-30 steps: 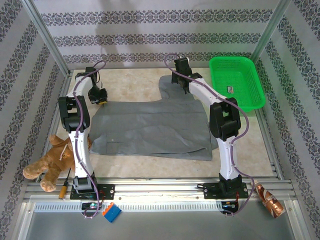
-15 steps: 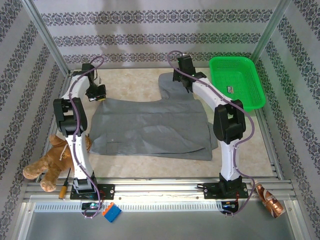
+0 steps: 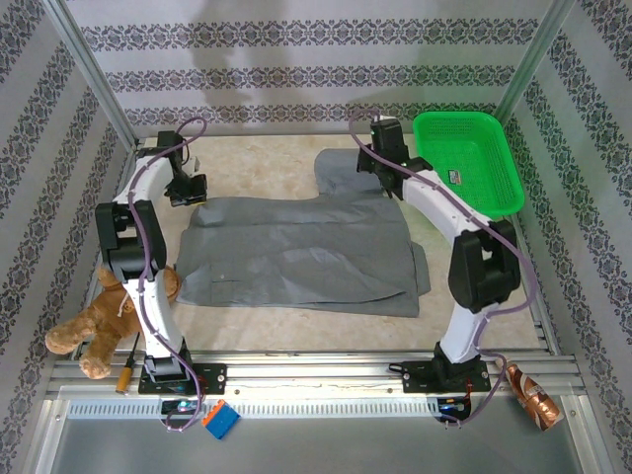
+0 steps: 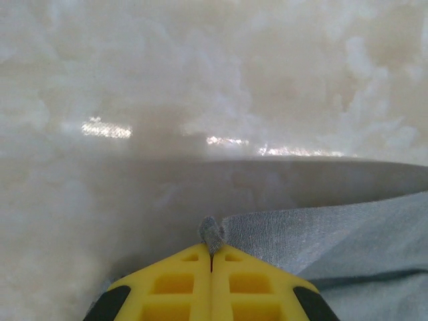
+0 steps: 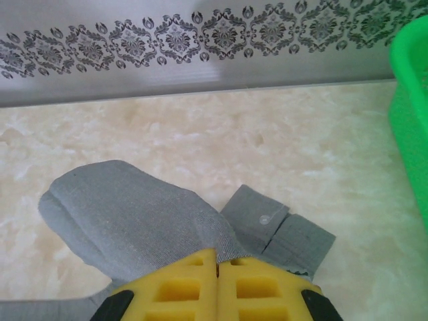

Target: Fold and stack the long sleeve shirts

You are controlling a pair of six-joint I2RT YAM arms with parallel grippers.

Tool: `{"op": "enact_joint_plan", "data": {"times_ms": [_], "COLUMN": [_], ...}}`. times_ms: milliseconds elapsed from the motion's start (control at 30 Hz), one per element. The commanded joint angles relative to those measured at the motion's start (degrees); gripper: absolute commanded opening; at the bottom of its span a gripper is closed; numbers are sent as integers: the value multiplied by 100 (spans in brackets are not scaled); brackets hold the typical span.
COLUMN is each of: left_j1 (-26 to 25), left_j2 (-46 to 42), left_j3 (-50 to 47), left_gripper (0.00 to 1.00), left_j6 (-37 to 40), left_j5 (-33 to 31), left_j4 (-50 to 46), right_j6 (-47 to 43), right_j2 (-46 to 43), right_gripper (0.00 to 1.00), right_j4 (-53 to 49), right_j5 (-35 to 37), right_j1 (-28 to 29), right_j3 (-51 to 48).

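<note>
Drawing outward, the left hand [image 4: 211, 257] and right hand [image 5: 217, 266] held the shirt [image 3: 296, 252] pinched, probably spreading it flat.

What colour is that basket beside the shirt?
The basket is bright green, clearest in the top external view.

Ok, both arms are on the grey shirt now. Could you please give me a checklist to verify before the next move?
1. Left gripper shut on the shirt: ok, but only a small tuft of fabric sits between the fingers.
2. Right gripper shut on the shirt beside the cuff: ok.
3. Shirt body lies flat: ok, few wrinkles.
4. Green basket apart from the shirt: ok.
5. Plush toy apart from the shirt's near corner: cannot tell, the left arm hides the gap.
</note>
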Motion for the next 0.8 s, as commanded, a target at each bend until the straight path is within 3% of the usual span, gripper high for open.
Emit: {"op": "enact_joint_plan", "data": {"times_ms": [0, 767], "left_j1": [-47, -168], "left_j2": [-479, -1939], "left_j3": [-266, -2418], "left_gripper": [2, 2], "left_j6": [240, 264], "left_j5": [-81, -954], "left_j4": [238, 543], "right_j6": [-165, 457], "right_j2": [-655, -3554], "right_gripper": [0, 0], "right_j4": [144, -745], "right_j5": [3, 60], "right_j1": [-46, 0], "right_j3": [-413, -3179]}}
